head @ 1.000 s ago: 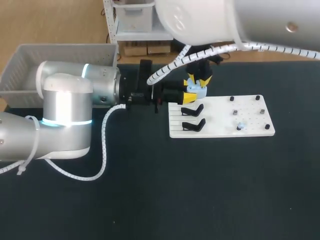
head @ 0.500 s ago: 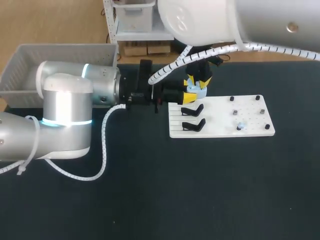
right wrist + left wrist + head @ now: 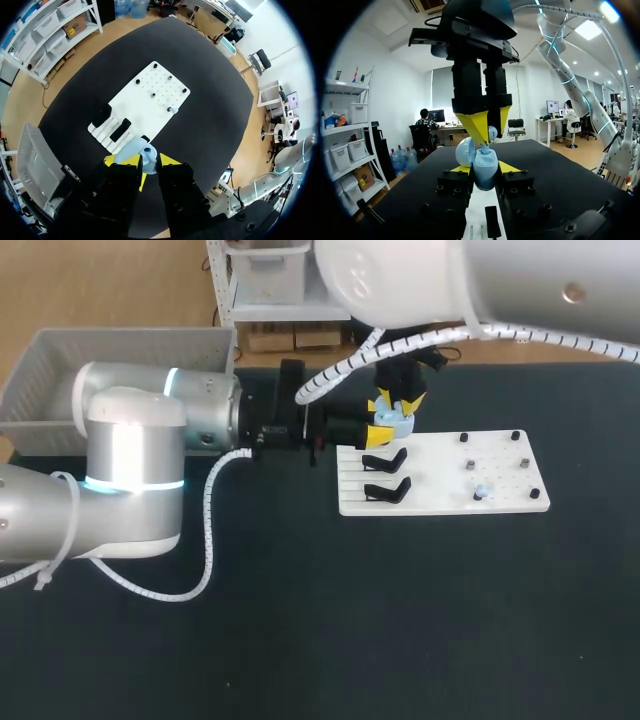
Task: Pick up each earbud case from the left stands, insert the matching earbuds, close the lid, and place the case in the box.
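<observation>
Your left fingers [image 3: 461, 169] are clamped on the open blue earbud case [image 3: 485, 172], held just above the stand end of the white board [image 3: 500, 475]. Your right fingers [image 3: 476, 125] pinch a blue earbud [image 3: 492, 132] right over the case. Hold the case level, lower the earbud straight into its matching socket, and release only once it looks seated.
</observation>
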Robot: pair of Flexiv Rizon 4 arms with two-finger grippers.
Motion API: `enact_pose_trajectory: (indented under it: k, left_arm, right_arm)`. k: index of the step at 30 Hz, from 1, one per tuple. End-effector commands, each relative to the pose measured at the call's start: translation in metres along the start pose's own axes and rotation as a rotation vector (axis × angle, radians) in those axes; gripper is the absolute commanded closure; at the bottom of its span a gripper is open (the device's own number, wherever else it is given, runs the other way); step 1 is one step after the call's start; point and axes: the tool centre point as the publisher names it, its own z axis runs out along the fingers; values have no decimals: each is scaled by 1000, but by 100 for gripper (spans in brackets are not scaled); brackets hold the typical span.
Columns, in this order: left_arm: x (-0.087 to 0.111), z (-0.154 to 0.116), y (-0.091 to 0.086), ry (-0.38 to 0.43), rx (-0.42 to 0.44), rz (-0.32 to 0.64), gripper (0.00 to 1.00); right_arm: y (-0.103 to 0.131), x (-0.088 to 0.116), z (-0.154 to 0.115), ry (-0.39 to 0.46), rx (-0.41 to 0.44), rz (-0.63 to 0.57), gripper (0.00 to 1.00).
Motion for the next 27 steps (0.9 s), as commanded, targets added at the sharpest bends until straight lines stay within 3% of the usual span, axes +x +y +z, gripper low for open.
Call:
enact_pose_trajectory:
  k: [1, 13, 15, 17, 19, 22, 27]
  left_arm:
    - [0, 0, 1, 0, 0, 0, 100]
    - [0, 0, 1, 0, 0, 0, 100]
    - [0, 0, 1, 0, 0, 0, 100]
    - [0, 0, 1, 0, 0, 0, 100]
    - [0, 0, 1, 0, 0, 0, 100]
    - [0, 0, 1, 0, 0, 0, 100]
    - [0, 0, 1, 0, 0, 0, 100]
  right_arm:
    - [2, -2, 3, 0, 7, 1, 100]
    - [3, -4, 7, 3, 11, 5, 100]
    - [2, -5, 7, 12, 4, 5, 63]
    - [0, -4, 5, 18, -2, 5, 42]
    - [-4, -4, 2, 26, -14, 6, 29]
    - [-10, -3, -3, 39, -34, 4, 24]
    - [-25, -4, -13, 61, -86, 5, 28]
